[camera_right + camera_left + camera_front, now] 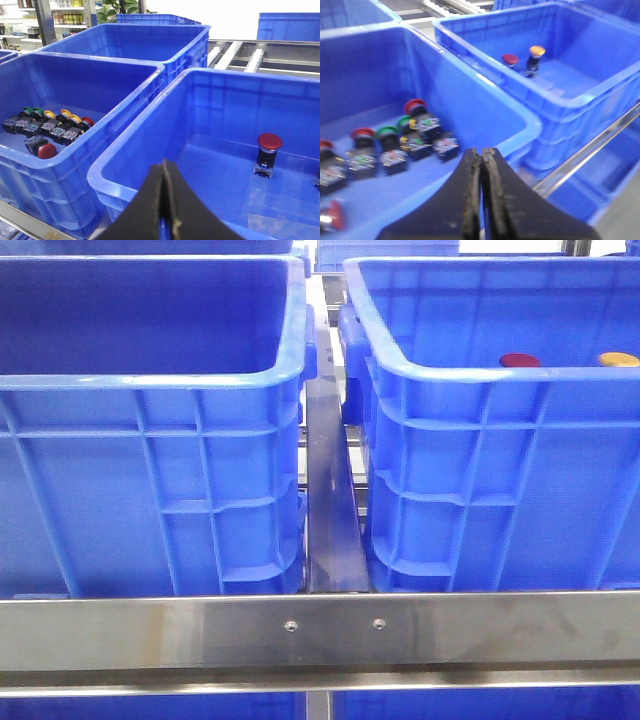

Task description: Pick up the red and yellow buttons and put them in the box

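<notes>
1. front view: two blue crates fill the frame side by side behind a steel crossbar (pixel 320 632) along the lower edge. the left crate (pixel 150 380) takes the left half. the right crate, the box (pixel 480 370), takes the right half. just over the box's near rim, at the upper right of the frame, the tops of a red button (pixel 519 360) and a yellow button (pixel 618 360) peek out, apart from each other. a dark rail (pixel 330 500) runs up the gap between the two crates. no gripper shows here.

2. left wrist view: the left gripper (pixel 482 200) sits at bottom centre, its two dark fingers pressed together with nothing between them. it hangs over the near wall of the left crate (pixel 485 85), where a cluster of spare switches (pixel 400 145) with red and green caps lies at the lower left of the frame. in the upper right, inside the box (pixel 580 95), the red button (pixel 510 59) and the yellow button (pixel 536 51) stand close together on its floor.

3. right wrist view: the right gripper (pixel 165 210) is at bottom centre, fingers closed tight and empty, above the near rim of the box (pixel 150 160). the red button (pixel 269 142) stands upright on the box floor at the right of the frame. in the left crate (pixel 100 65) a row of switches (pixel 50 125) lies at the left.
</notes>
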You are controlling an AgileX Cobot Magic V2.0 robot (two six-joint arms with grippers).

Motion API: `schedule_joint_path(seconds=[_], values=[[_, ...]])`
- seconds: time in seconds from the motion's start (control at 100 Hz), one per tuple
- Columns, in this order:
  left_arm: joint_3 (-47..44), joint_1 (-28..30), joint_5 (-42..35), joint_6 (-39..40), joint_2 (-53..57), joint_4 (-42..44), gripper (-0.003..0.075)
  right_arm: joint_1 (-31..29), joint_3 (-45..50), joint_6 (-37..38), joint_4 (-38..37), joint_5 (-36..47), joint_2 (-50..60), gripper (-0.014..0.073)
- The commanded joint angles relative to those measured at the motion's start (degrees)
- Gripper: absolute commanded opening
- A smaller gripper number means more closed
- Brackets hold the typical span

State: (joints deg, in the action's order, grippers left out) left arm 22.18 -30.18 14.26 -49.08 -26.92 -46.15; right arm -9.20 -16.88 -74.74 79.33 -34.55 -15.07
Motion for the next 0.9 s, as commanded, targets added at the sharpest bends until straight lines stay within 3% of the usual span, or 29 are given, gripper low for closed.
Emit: schedule_joint_path(seconds=[0.0,0.08,0.22,0.34,0.41,0.71,0.89], values=[[1.6,-0.2,-6.0,0.6,0.5,4.7,-0.0020,-0.2,-1.4,-0.6,2.2,0.3,-0.4,-0.0069],[1.3,1.2,-9.3,3.6,1.7,8.6,-0.0020,-0.2,-1.4,-0.6,2.2,0.3,-0.4,-0.0069],[0.4,5.8,-9.5,16.1,4.5,20.0,-0.0020,-0.2,-1.4,-0.6,2.2,0.3,-0.4,-0.0069],[-2.1,10.5,-9.5,36.0,8.2,35.2,-0.0020,-0.2,-1.4,-0.6,2.2,0.3,-0.4,-0.0069],[-4.3,13.4,-9.6,44.3,10.3,39.6,-0.0020,-0.2,-1.4,-0.6,2.2,0.3,-0.4,-0.0069],[-14.0,25.7,-9.8,46.3,19.1,43.4,-0.0020,-0.2,-1.4,-0.6,2.2,0.3,-0.4,-0.0069],[-19.3,28.2,-13.5,51.7,24.5,49.5,-0.0020,-0.2,-1.4,-0.6,2.2,0.3,-0.4,-0.0069]])
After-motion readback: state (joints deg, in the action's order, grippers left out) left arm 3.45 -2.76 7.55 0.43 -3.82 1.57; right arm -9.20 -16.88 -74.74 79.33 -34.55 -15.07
